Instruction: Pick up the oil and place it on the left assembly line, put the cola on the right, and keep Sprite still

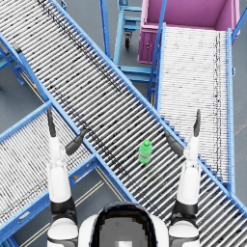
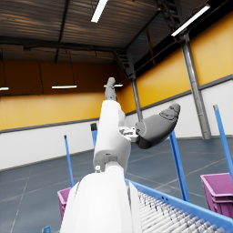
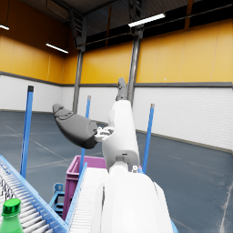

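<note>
Strip lights (image 3: 145, 20) shine over yellow-and-white walls (image 3: 191, 91), grey floor (image 3: 195, 182).

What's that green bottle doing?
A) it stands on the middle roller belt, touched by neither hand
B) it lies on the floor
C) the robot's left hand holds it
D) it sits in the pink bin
A: the green bottle stands upright on the middle roller belt, apart from the left hand and the right hand, which hold nothing.

Bare grey rollers of the long diagonal blue-railed conveyor (image 1: 96, 96) give you open passage on every side of the small green plastic bottle (image 1: 145, 151), the lone obstacle between your raised left hand (image 1: 60, 140) and right hand (image 1: 188, 140). Raised blue side rails (image 1: 144, 100) fence off the neighbouring belts.
</note>
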Motion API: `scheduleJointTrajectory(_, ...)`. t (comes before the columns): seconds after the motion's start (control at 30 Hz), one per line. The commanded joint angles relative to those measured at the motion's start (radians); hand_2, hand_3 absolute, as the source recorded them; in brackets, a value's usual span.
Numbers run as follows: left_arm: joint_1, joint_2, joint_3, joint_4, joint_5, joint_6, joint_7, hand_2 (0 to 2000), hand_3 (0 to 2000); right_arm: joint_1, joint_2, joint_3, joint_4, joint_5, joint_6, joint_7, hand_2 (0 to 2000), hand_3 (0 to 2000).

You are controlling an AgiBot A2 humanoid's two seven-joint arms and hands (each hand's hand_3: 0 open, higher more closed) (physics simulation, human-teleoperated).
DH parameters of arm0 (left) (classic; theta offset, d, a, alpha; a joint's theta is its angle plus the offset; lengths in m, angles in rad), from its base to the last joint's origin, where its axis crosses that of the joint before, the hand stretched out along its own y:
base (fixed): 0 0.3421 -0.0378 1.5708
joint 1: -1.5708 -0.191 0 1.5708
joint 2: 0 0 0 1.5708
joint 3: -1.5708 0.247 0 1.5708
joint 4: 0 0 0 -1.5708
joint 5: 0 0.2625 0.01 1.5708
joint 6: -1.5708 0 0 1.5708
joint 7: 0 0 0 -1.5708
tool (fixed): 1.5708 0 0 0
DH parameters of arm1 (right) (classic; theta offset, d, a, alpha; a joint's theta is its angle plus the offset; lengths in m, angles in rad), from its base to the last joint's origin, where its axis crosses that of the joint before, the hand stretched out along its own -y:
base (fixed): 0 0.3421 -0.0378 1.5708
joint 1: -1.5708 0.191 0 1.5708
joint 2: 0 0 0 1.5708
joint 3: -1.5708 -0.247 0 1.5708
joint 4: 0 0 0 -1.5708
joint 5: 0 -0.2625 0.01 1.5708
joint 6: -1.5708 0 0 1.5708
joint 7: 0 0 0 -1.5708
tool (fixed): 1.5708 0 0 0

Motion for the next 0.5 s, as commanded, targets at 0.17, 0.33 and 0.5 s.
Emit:
scheduleJointTrajectory(0.17,-0.002,0.001,-0.001,-0.002,0.0,0.0,0.0,0,0,0.007,0.0,-0.004,0.007,0.0,0.0,0.0,0,0)
scheduleJointTrajectory(0.33,0.002,0.001,-0.002,-0.001,0.0,0.0,0.0,0,0,-0.001,-0.003,-0.001,0.006,0.0,0.0,0.0,0,0)
scheduleJointTrajectory(0.5,0.01,0.001,-0.002,-0.003,0.0,0.0,0.0,0,0,0.007,-0.004,-0.005,0.007,0.0,0.0,0.0,0,0)
